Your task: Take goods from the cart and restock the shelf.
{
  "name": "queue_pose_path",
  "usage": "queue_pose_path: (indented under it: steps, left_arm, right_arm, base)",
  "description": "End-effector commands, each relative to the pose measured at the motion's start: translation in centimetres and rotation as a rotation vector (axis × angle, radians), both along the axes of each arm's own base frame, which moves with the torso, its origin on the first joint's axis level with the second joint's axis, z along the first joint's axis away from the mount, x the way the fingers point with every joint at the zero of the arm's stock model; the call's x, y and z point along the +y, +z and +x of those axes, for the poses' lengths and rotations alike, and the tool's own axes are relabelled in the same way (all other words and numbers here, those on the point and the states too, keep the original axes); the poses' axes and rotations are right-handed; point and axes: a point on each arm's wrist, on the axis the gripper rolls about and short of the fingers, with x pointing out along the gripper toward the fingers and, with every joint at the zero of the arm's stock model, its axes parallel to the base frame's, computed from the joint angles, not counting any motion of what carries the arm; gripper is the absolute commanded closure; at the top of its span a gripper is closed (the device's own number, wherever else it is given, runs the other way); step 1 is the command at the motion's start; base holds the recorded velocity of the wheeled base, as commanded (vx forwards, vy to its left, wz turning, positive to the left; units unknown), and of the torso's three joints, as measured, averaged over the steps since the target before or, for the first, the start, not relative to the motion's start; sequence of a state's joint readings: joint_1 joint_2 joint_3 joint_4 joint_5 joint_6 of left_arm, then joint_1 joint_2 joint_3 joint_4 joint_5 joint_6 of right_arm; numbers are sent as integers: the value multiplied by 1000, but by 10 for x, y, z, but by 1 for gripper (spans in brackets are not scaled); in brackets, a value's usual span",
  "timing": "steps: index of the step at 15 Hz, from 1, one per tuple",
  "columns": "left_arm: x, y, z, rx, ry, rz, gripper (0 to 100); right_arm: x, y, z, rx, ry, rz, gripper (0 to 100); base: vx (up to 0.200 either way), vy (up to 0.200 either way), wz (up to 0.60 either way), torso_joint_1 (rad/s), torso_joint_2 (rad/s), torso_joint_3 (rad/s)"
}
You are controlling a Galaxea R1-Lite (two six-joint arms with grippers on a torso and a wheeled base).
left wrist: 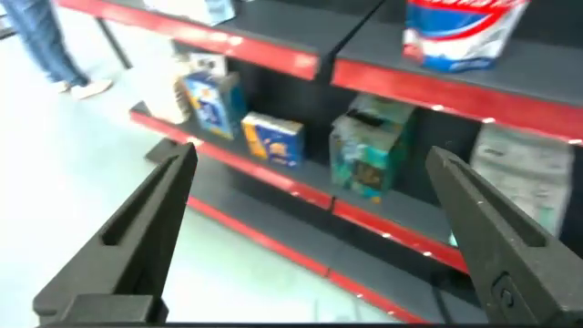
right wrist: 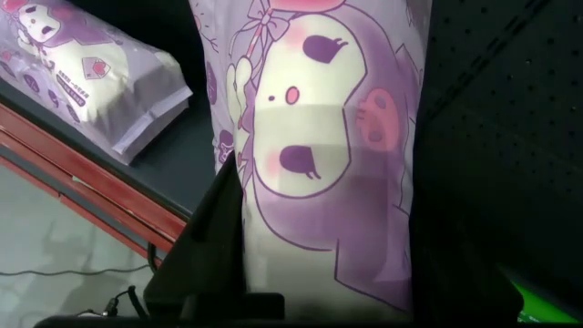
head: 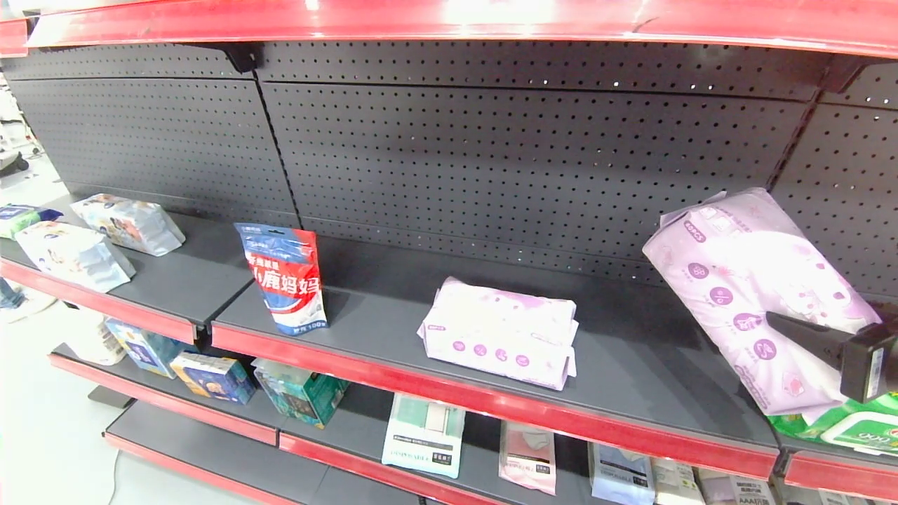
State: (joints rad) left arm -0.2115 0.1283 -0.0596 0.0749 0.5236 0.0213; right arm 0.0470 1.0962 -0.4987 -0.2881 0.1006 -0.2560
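Observation:
A purple-and-white tissue pack (head: 751, 294) hangs tilted above the right end of the black shelf (head: 631, 365), its top corner near the pegboard. My right gripper (head: 775, 322) is shut on its lower part; in the right wrist view the pack (right wrist: 328, 182) fills the space between the two dark fingers (right wrist: 209, 246). A matching pack (head: 499, 331) lies flat in the middle of the shelf, also seen as the pack (right wrist: 86, 77) off to the side. My left gripper (left wrist: 311, 155) is open and empty, out in front of the lower shelves.
A red-and-blue pouch (head: 284, 277) stands at the shelf's left end. White pouches (head: 74, 254) lie on the neighbouring section. A green pack (head: 852, 424) sits just under the held pack. Lower shelves hold boxes (left wrist: 271, 138) and packets. Bare shelf lies between the flat pack and the held one.

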Motion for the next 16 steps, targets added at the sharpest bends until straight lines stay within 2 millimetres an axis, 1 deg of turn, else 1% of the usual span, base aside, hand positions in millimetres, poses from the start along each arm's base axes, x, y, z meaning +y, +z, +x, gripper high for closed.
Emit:
queue_pose_path:
  steps: [1,3,4,5,6,7,8,9,11,13,14,15,16]
  left_arm:
    - [-2,2,5,74,71,44,0]
    - [-3,2,3,87,169,68,0]
    - [-3,2,3,86,179,68,0]
    - [-5,1,0,71,307,63,0]
    - [-8,1,-2,35,274,50,0]
    - [-10,0,-4,-6,64,30,0]
    - [-11,-1,-5,-35,-83,13,0]
    - [-10,-2,-6,-56,-147,-7,0]
    - [-13,-4,-6,-101,-229,-71,0]
    - [-14,-3,-7,-117,-268,-93,0]
    - [-14,-4,-7,-121,-265,-89,0]
    - [-14,-5,-9,-135,-260,-34,0]
    - [-14,-7,-7,-158,-262,-19,0]
  right_arm:
    - [0,-1,0,2,1,0,100]
    - [0,-1,0,5,1,1,100]
    - [0,-1,0,4,1,1,100]
    - [0,-2,0,7,0,3,100]
    - [0,-3,-1,12,0,2,100]
    - [0,-4,-1,15,0,2,100]
    - [0,-4,-1,15,0,2,100]
    - [0,-4,0,15,0,2,100]
    - [0,-4,-1,15,0,2,100]
    - [0,-4,-1,16,0,2,100]
    - [0,-4,-1,16,0,2,100]
    - [0,-4,0,18,0,2,100]
    - [0,-5,-1,18,0,2,100]
  base:
    - [0,0,0,0,0,0]
    - [0,0,0,0,0,0]
    - [0,0,0,0,0,0]
    - [0,0,0,0,0,0]
    - [0,0,0,0,0,0]
    - [0,0,0,0,0,0]
    - [0,0,0,0,0,0]
    - [0,0,0,0,0,0]
    - [0,0,0,0,0,0]
    - [0,0,0,0,0,0]
    - [0,0,0,0,0,0]
    - [0,0,0,0,0,0]
    - [0,0,0,0,0,0]
